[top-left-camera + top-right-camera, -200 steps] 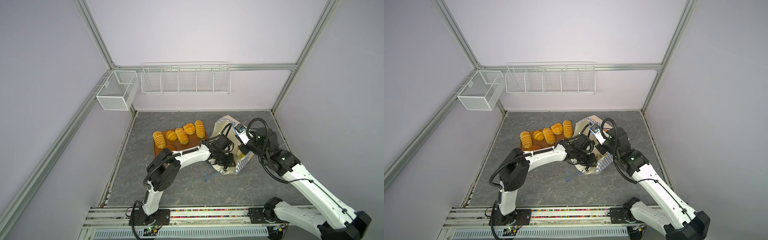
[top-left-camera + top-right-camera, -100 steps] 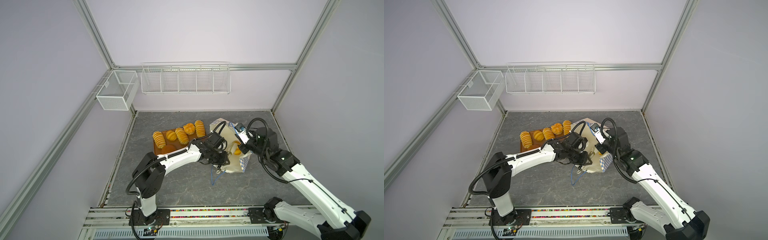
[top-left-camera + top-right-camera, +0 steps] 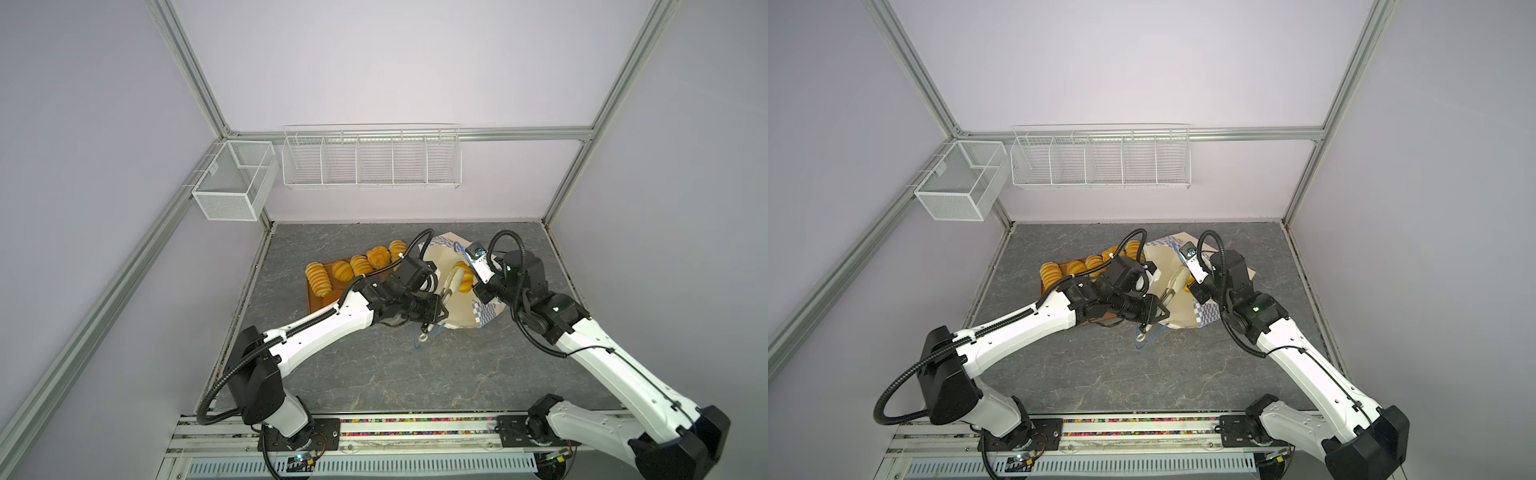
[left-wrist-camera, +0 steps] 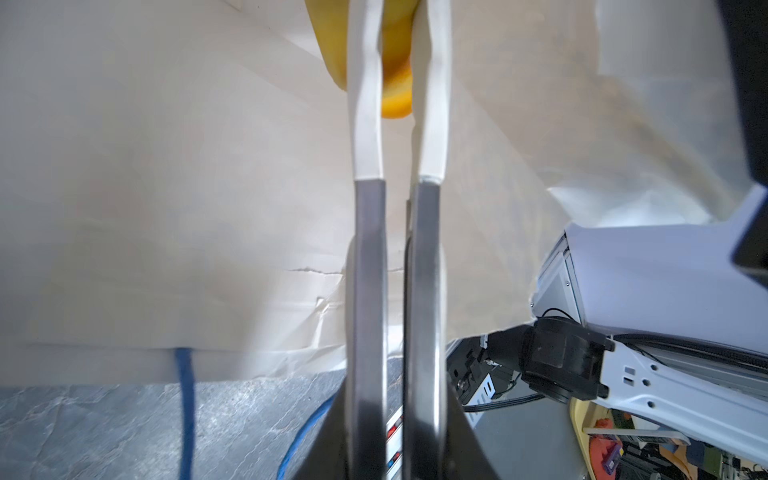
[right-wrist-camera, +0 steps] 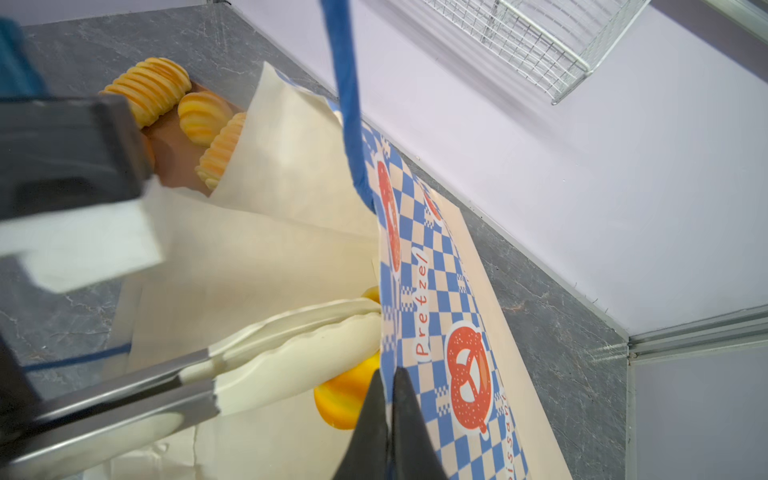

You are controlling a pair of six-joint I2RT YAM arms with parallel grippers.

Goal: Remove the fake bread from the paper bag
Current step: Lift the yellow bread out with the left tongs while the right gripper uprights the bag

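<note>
Your left arm bends sharply at the elbow near its base at the left. It crosses the near corner of the brown tray and puts the left gripper inside the mouth of the paper bag. The bag lies on its side on the grey table, mouth toward that arm. Your right arm rises from the right, bends at the elbow and brings the right gripper onto the bag's checkered rim, its black tips pressed together on the paper.

One bun is inside the bag, at the left gripper's tips. Five golden loaves and rolls sit in a row on the tray, just beside the bag.

Both top views give you the whole reach but not the grip. The left wrist view does: the white fingers stand almost together, with the bun's yellow in the slit between them, so they pinch it. Only the right wrist view shows the red pretzel print and a blue cord handle running up past the camera. A top view shows a cord loop lying on the table.
</note>
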